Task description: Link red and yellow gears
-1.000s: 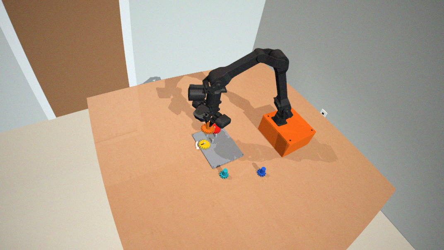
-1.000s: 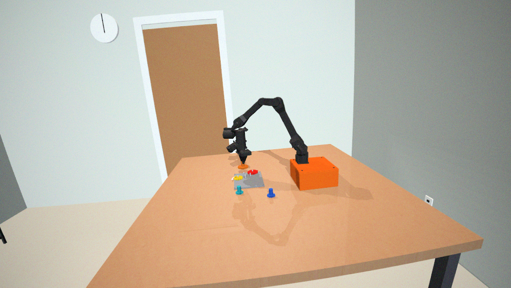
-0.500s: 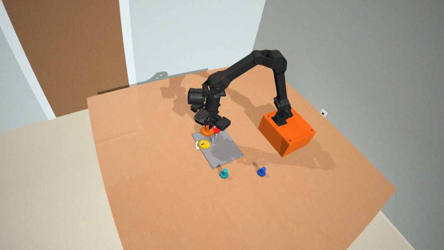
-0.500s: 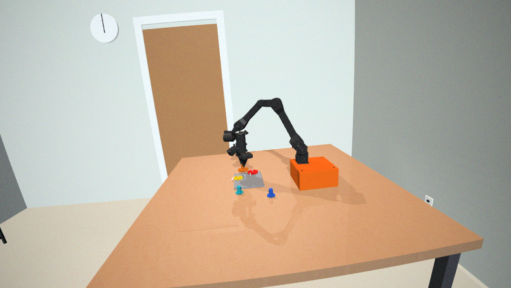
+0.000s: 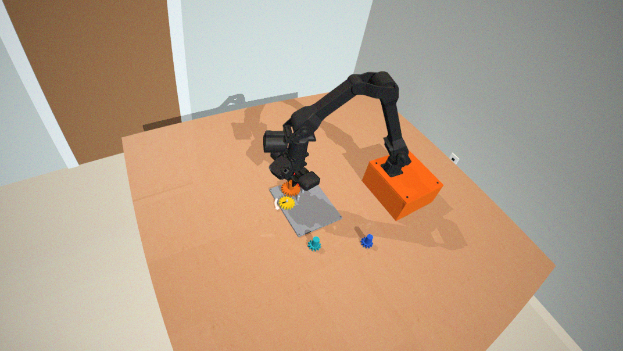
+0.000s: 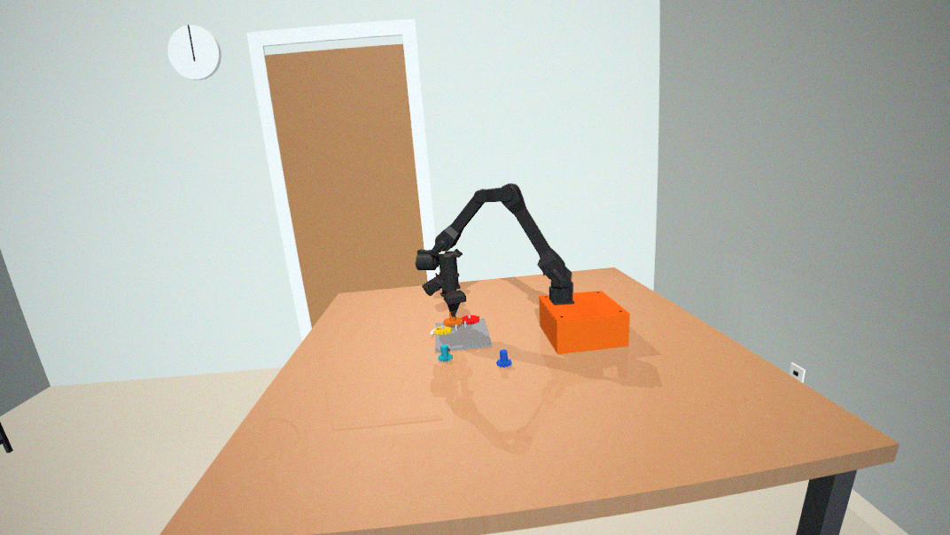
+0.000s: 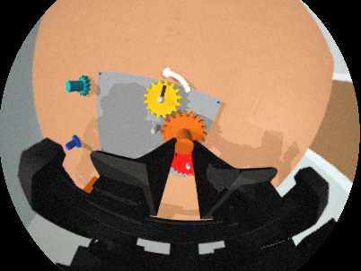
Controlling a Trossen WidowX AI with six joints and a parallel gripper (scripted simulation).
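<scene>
My gripper [image 5: 294, 185] [image 6: 453, 316] [image 7: 183, 142] is shut on the stem of the orange gear [image 5: 287, 189] [image 6: 452, 321] [image 7: 181, 125], low over the far part of the grey board [image 5: 322, 213] [image 6: 465, 340] [image 7: 121, 130]. The orange gear is upright, between the yellow gear [image 5: 286, 203] [image 6: 441, 329] [image 7: 168, 105] and the red gear [image 6: 471, 319] [image 7: 181, 166]. I cannot tell whether it sits flat. A bare peg [image 7: 157, 127] shows beside it. The teal gear [image 5: 314, 244] [image 6: 444, 353] [image 7: 78, 85] and the blue gear [image 5: 367, 241] [image 6: 503, 359] [image 7: 74, 143] stand upright on the table.
The orange base box [image 5: 405, 183] [image 6: 587, 329] carries the arm, to the right of the board. The white arrow [image 5: 276, 204] [image 7: 181, 80] lies beside the yellow gear. The red arrow is not clearly visible. The teal gear stands close to the board's near edge.
</scene>
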